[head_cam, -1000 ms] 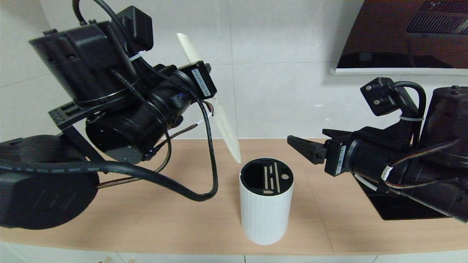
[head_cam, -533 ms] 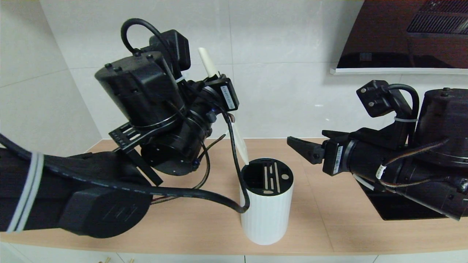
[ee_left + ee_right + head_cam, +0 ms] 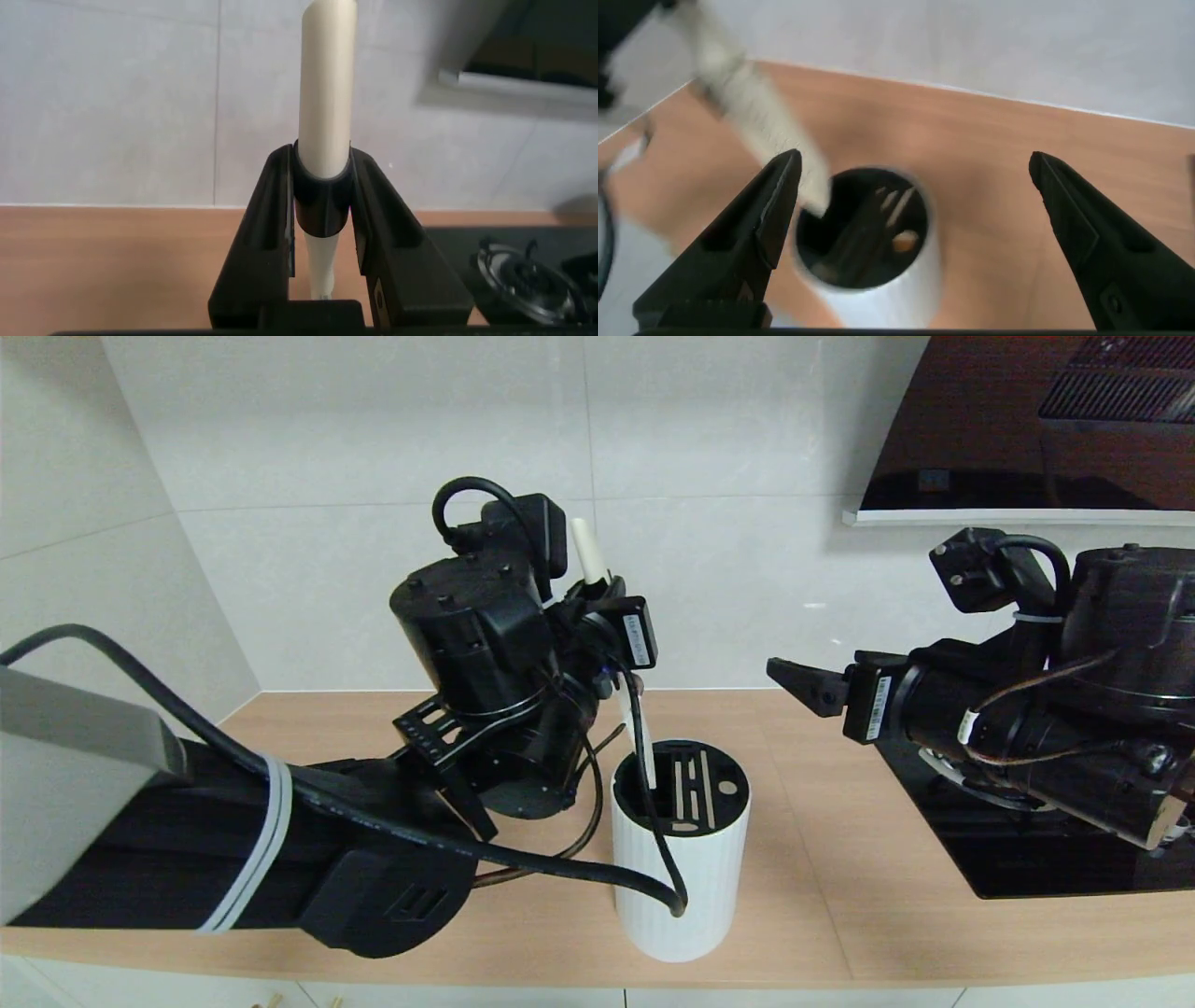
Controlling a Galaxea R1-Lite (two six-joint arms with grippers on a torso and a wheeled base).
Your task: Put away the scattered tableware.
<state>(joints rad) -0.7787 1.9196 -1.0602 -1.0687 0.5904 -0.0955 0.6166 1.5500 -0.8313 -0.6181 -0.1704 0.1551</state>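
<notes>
**Cream utensil tip-down in the white holder**

Head view: the left gripper [image 3: 600,586] is clamped on a cream utensil [image 3: 585,549]. Its handle points to 12 o'clock and its lower end dips inside the white ribbed holder [image 3: 681,887], which stands at 6 o'clock on the wooden counter [image 3: 840,915]. The right gripper [image 3: 805,683] hangs at 2 o'clock from the holder, over the edge of a black hob [image 3: 990,859].

Left wrist view: both fingers [image 3: 271,224] pinch the handle tightly.

Right wrist view: the jaws are spread wide and hold nothing, above the holder; the utensil is blurred.

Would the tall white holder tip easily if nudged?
Possibly: the white holder is taller than wide, so a push near its rim might topple it. The cream-handled utensil reaching into its top could lever it sideways.
</notes>
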